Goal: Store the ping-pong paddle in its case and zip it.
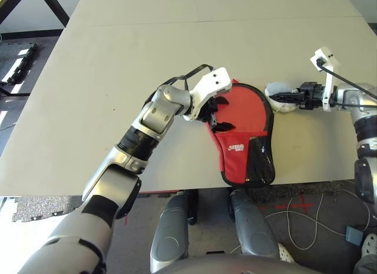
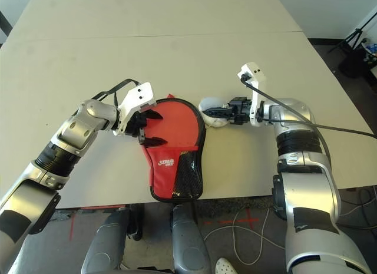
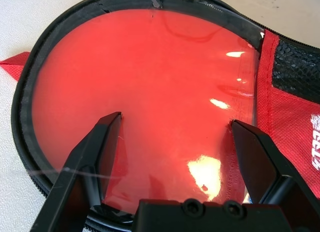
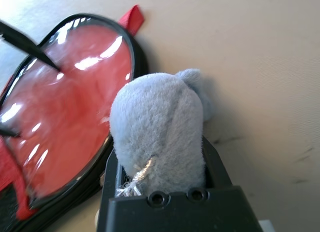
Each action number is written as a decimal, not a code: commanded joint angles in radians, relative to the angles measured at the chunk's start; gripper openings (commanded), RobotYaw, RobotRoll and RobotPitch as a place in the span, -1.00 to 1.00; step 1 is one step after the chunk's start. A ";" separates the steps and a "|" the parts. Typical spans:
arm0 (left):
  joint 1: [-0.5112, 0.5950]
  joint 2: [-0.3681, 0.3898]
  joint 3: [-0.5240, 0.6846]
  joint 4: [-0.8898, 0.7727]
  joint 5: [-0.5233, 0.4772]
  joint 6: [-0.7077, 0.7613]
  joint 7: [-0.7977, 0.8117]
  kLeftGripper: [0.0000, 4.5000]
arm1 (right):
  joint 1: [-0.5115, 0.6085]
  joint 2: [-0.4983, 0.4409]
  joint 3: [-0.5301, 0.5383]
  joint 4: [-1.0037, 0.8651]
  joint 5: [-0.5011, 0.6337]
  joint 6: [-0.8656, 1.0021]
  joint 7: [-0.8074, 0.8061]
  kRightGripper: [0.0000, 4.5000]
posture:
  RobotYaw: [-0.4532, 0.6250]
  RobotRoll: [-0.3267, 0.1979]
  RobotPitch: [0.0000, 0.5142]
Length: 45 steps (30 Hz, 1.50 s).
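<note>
Beige tabletop (image 1: 118, 79) holds the case (image 1: 247, 150) near its front edge, seemingly zipped. The left gripper (image 1: 219, 114) hovers spread over its round end; the right gripper (image 1: 287, 98) pinches a grey-blue plush (image 4: 160, 132) beside it.

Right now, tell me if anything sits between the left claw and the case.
Nothing visible does. The left claw hangs open right over the round red face of the case. The grey-blue plush lies off the case's right edge, in the right claw.
</note>
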 commanded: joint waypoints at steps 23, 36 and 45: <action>0.051 -0.007 -0.065 0.065 0.036 0.023 -0.012 1.00 | 0.456 -0.149 -0.013 -0.581 0.248 0.202 0.067 -0.63 | -0.40 0.25 0.24; 0.049 -0.011 -0.065 0.079 0.039 0.018 -0.007 1.00 | 0.564 -0.140 0.032 -0.749 0.308 0.277 0.064 -0.63 | -0.40 0.25 0.28; 0.057 0.028 -0.050 0.018 0.023 0.017 -0.038 1.00 | 0.542 -0.242 -0.003 -0.722 0.320 0.251 0.138 0.29 | -0.40 0.25 0.25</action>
